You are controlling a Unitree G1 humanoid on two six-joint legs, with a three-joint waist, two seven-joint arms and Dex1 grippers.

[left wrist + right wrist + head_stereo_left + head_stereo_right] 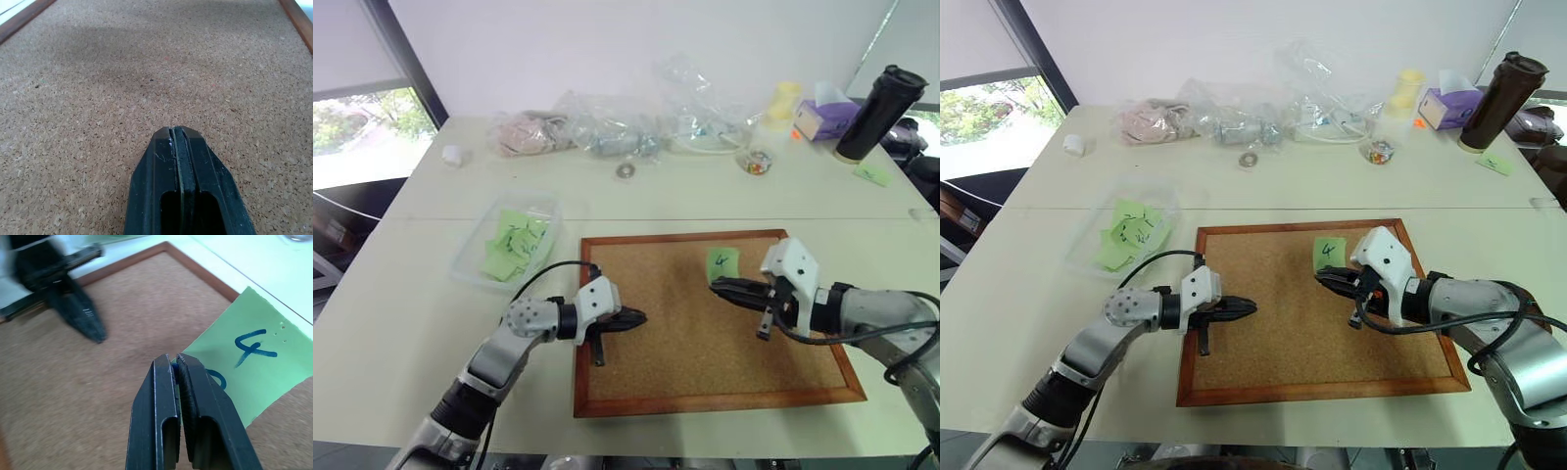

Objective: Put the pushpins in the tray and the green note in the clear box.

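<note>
The green note, marked "4" above "2", hangs just over the wood-framed cork board near its far edge. My right gripper is shut on the note's near corner. Small pin holes show in one of its far corners. My left gripper is shut on nothing, low over the board's left part and pointing toward the right gripper. It is blurred in the right wrist view. The clear box sits left of the board with several green slips inside. The pushpins are in the small clear tray at the back right of the table.
Clear plastic bags lie along the table's far side. A dark tumbler, a purple tissue box, a yellow cup and the small tray of pushpins stand at the back right. A loose green slip lies nearby.
</note>
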